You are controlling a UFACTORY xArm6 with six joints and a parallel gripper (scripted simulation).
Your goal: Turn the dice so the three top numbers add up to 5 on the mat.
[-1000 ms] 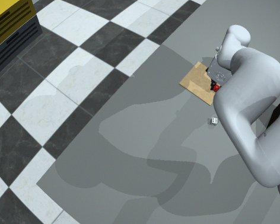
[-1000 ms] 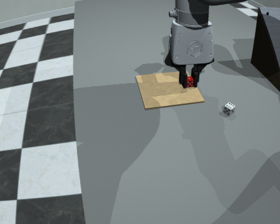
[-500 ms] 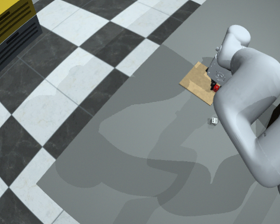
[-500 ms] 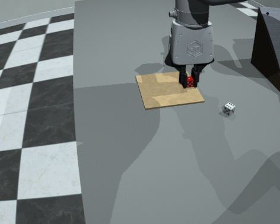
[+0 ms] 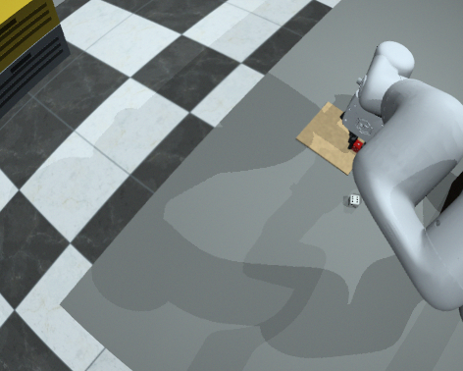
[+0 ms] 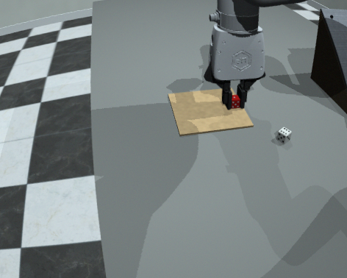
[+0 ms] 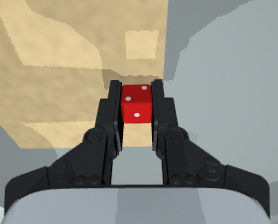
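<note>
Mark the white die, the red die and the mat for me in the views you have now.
White die [image 5: 354,200] [image 6: 284,134]: top and exterior views, middle of the die.
Red die [image 5: 358,145] [image 6: 236,101] [image 7: 137,104]: top, exterior and wrist views, its visible middle.
Mat [image 5: 323,146] [image 6: 194,113] [image 7: 50,95]: all three views, bare surface.

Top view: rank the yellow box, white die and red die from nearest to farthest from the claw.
1. Red die, between the claw's fingers.
2. White die, off the mat.
3. Yellow box, far upper left.
</note>
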